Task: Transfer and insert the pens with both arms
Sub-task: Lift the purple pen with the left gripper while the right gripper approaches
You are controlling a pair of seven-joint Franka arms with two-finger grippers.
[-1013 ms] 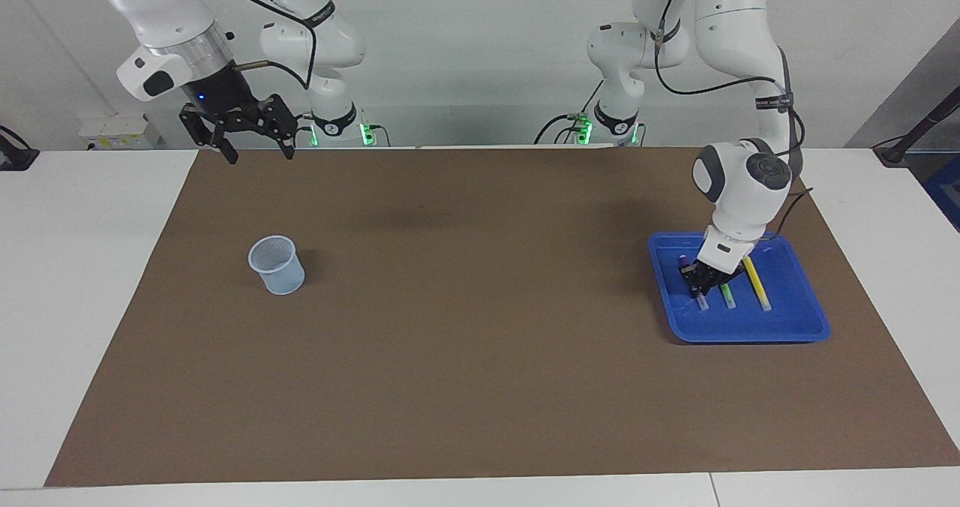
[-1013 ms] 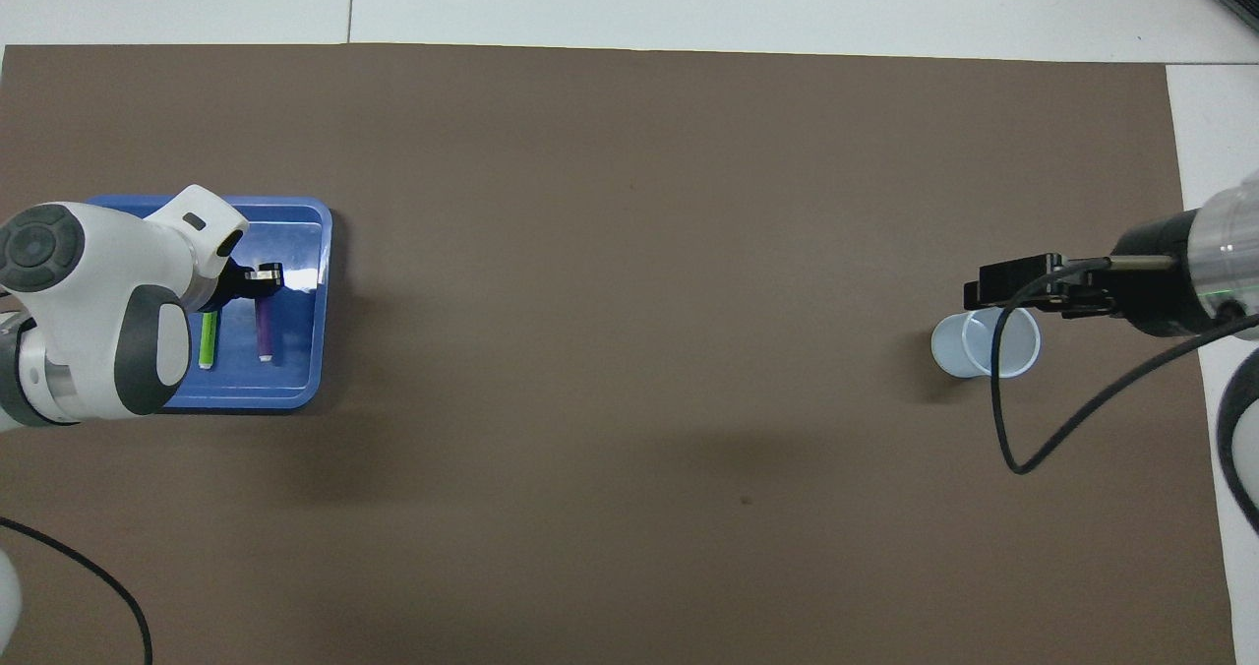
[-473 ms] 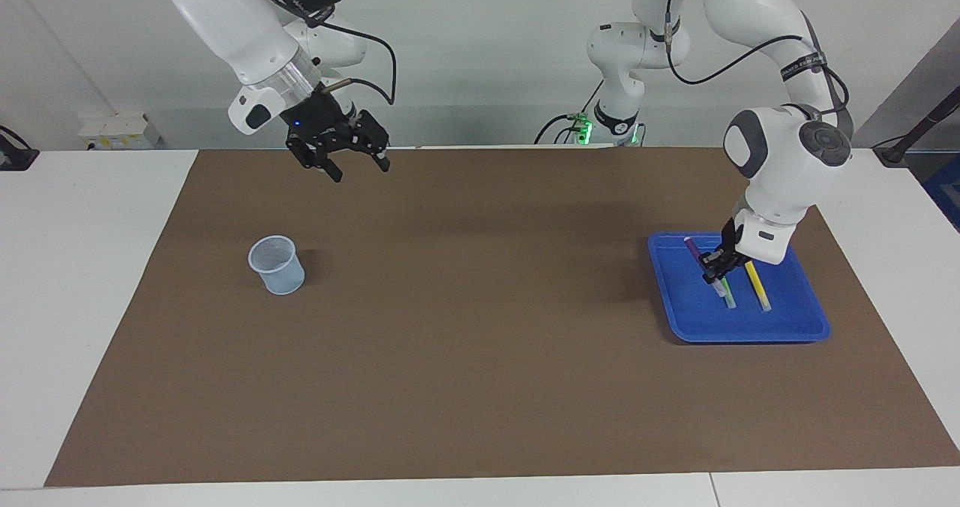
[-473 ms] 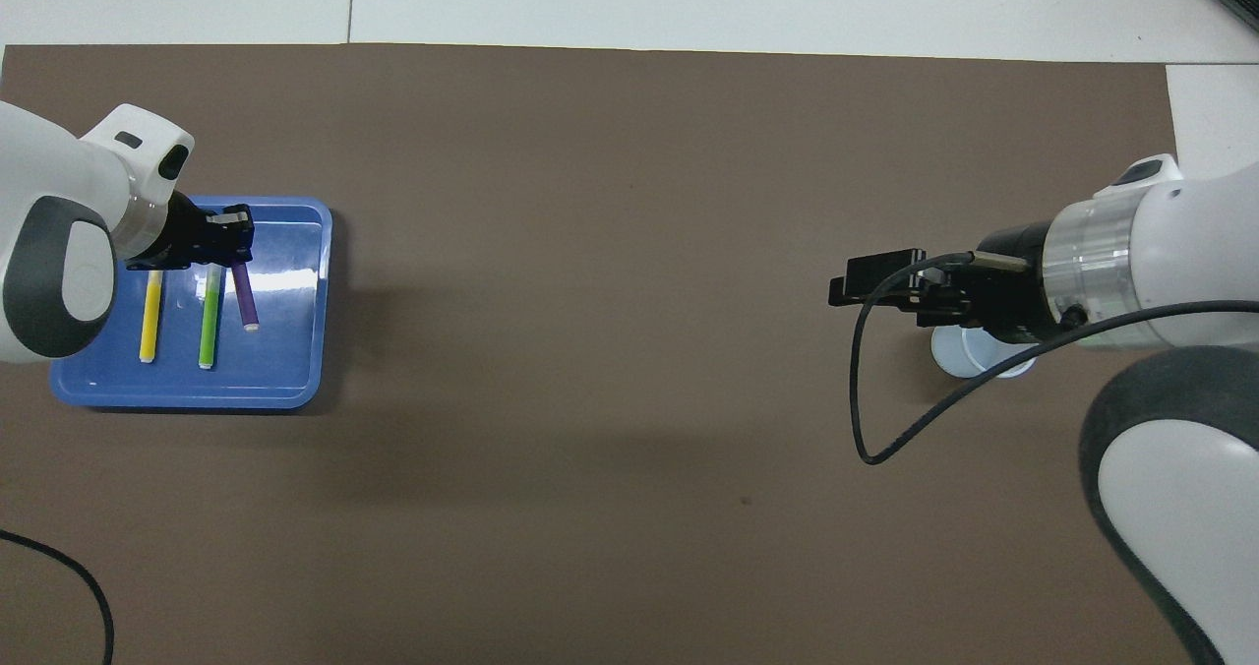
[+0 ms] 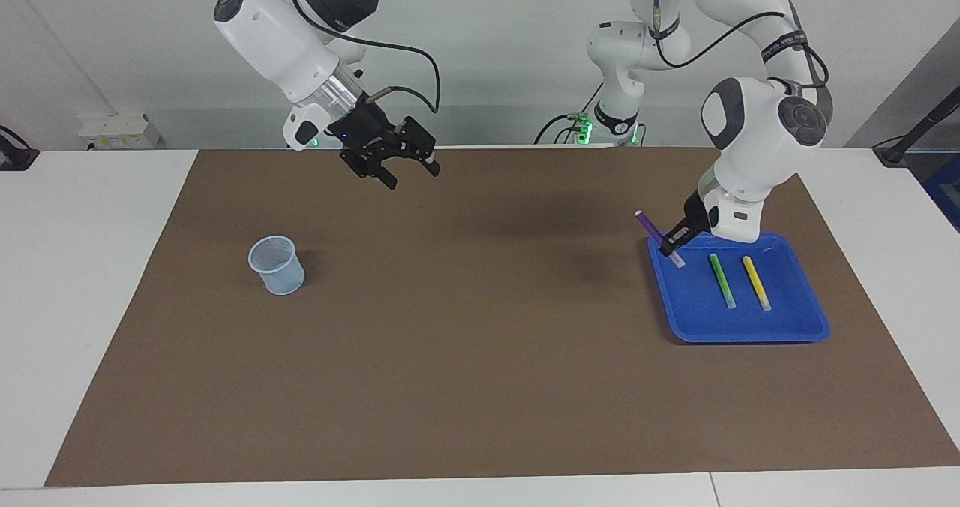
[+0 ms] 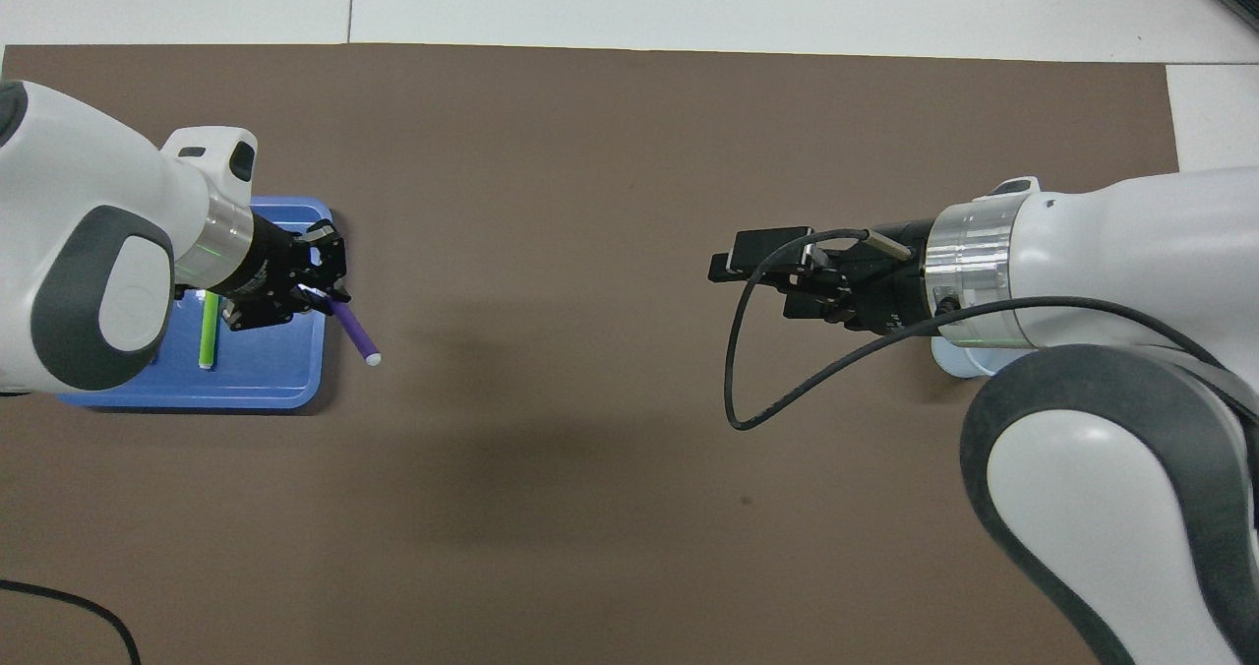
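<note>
My left gripper (image 5: 670, 246) is shut on the purple pen (image 5: 649, 228) and holds it tilted in the air over the blue tray's edge toward the table's middle; the pen also shows in the overhead view (image 6: 354, 332). The green pen (image 5: 722, 280) and the yellow pen (image 5: 756, 283) lie side by side in the blue tray (image 5: 750, 328). In the overhead view my left arm hides the yellow pen. My right gripper (image 5: 409, 169) is open and empty, up in the air over the brown mat between the cup and the table's middle.
A pale blue mesh cup (image 5: 277, 265) stands upright on the brown mat (image 5: 465, 342) toward the right arm's end; in the overhead view my right arm covers most of it. White table surface borders the mat.
My left gripper has lifted the purple pen out of the tray and carried it toward the table's middle. My right gripper has swung from above the cup toward the middle.
</note>
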